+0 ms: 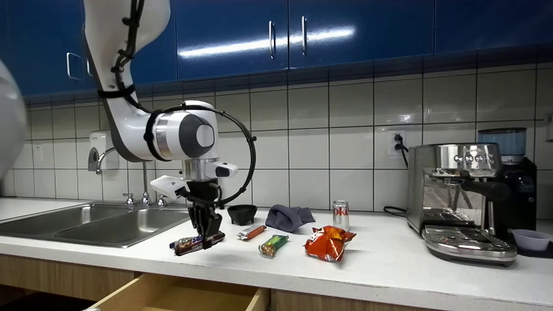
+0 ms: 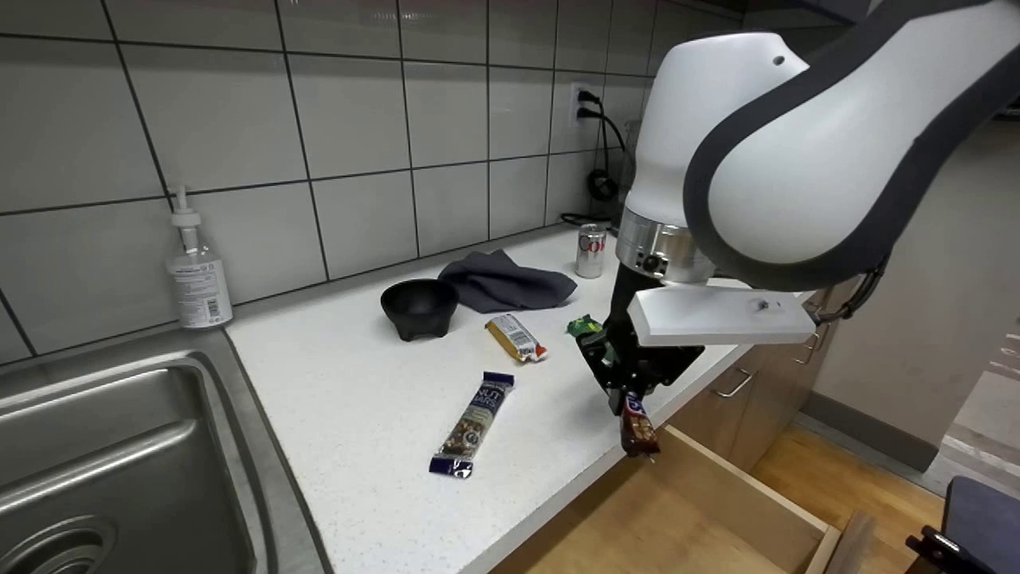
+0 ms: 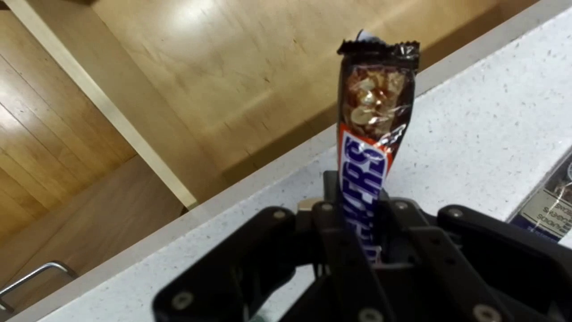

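Observation:
My gripper (image 1: 207, 242) points down over the counter's front part and is shut on a Snickers bar (image 3: 371, 112). In the wrist view the bar sticks out past the fingertips, its lower end hidden between the dark fingers. One brown end of the Snickers bar (image 2: 640, 434) juts out at the counter's front edge, above the open drawer (image 2: 637, 518). A nut bar (image 2: 474, 426) with blue ends lies on the counter nearby. Farther along lie an orange-wrapped bar (image 1: 252, 232) and a green-wrapped bar (image 1: 273, 245).
A red chip bag (image 1: 329, 244), a Coke can (image 1: 341, 216), a dark cloth (image 1: 287, 218) and a black bowl (image 1: 242, 214) stand on the counter. The steel sink (image 2: 151, 359) lies at one end, a coffee machine (image 1: 453, 155) at the opposite end. Blue cabinets (image 1: 233, 39) hang above.

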Controlling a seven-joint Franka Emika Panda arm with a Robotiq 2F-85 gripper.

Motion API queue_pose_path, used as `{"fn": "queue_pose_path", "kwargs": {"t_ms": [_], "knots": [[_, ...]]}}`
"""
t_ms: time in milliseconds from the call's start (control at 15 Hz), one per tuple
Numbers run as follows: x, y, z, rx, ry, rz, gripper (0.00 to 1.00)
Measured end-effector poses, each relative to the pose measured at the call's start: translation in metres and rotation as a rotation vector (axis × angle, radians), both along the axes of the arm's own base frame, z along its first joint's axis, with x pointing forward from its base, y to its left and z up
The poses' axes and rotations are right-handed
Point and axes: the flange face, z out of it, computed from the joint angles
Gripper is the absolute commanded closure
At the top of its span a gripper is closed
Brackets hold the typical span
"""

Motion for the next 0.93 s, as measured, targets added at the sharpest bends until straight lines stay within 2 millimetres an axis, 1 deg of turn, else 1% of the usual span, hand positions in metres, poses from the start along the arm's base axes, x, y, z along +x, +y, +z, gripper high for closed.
{"fn": "queue_pose_path", "kwargs": {"t_ms": [467, 933], "knots": [[-0.04, -0.001, -0.007, 0.003, 0.042, 0.003, 0.96], [-0.067, -0.002, -0.02, 0.026, 0.087, -0.042, 0.96]]}}
